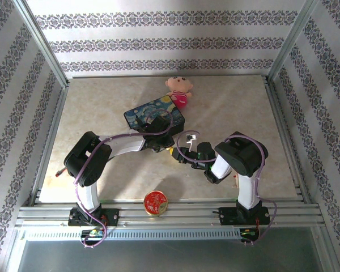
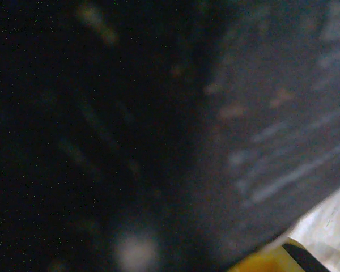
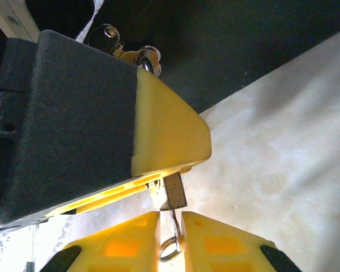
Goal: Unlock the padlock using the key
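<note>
The table (image 1: 102,113) has the blue tin box (image 1: 150,113) sitting around the middle, and both arms reach in and meet right at its near edge. The left gripper (image 1: 160,145) is jammed up against the box side, so its own camera gives just a dark painted blur. In the right wrist view its fingers (image 3: 170,130) are clenched on something thin.

That something looks like the padlock (image 3: 175,191), a small dull-metal block poking out from between the yellow tips, just off the box wall. I'm fairly sure but not certain, since most of it is buried in the grip.

The right gripper (image 3: 171,216) is part open around the key (image 3: 173,226), which is seen edge-on. Its wire ring (image 3: 169,249) is tucked between the pads, and its tip touches the bottom of that block.

My take: the key is at the keyhole or barely in, so this is seat-then-turn.
- Keep the shaft dead in line with the lock body.
- Push gently until it bottoms out, then roll the right wrist only.
- The left side should just brace hard. Any give there and the lock twists along with the key.
- The hold will be on a skinny edge, so too much torque could make the key slip or bend.
</note>
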Tool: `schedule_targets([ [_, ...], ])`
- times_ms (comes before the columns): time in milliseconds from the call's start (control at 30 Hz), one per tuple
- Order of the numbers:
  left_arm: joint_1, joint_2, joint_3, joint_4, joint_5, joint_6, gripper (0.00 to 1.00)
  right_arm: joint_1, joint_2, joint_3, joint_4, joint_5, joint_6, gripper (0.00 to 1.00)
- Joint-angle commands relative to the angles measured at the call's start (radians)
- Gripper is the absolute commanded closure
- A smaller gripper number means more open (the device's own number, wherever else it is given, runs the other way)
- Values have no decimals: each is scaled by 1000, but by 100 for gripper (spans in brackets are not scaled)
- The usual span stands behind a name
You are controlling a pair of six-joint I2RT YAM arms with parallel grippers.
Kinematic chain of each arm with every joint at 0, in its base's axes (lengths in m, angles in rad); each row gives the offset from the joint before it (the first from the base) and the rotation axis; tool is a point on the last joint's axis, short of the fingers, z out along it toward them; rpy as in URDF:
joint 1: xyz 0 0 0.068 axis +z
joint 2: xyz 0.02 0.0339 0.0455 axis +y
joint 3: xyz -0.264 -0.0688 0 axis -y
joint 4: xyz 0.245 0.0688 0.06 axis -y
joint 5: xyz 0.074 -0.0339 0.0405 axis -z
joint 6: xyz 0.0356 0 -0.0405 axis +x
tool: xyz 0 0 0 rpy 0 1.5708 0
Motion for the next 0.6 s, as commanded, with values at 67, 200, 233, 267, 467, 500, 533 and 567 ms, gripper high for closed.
schedule_targets([
  [67,11,-31,-18,27,18,-30,73,12,9,-12,30,14,0,83],
  [200,11,-34,-21,27,15,-31,74,16,11,-13,31,17,0,89],
  [233,11,-36,-23,27,14,-31,74,16,11,-13,30,17,0,89],
  [267,11,-36,-24,29,14,-32,74,18,12,-13,30,17,0,90],
  [467,11,-38,-27,33,19,-33,74,22,6,-9,31,24,2,98],
  [500,10,-36,-27,33,23,-33,74,22,4,-6,31,25,2,98],
  [533,10,-35,-29,35,27,-35,74,22,4,1,31,25,5,98],
  [567,9,-34,-30,37,32,-36,75,24,3,8,31,24,7,98],
])
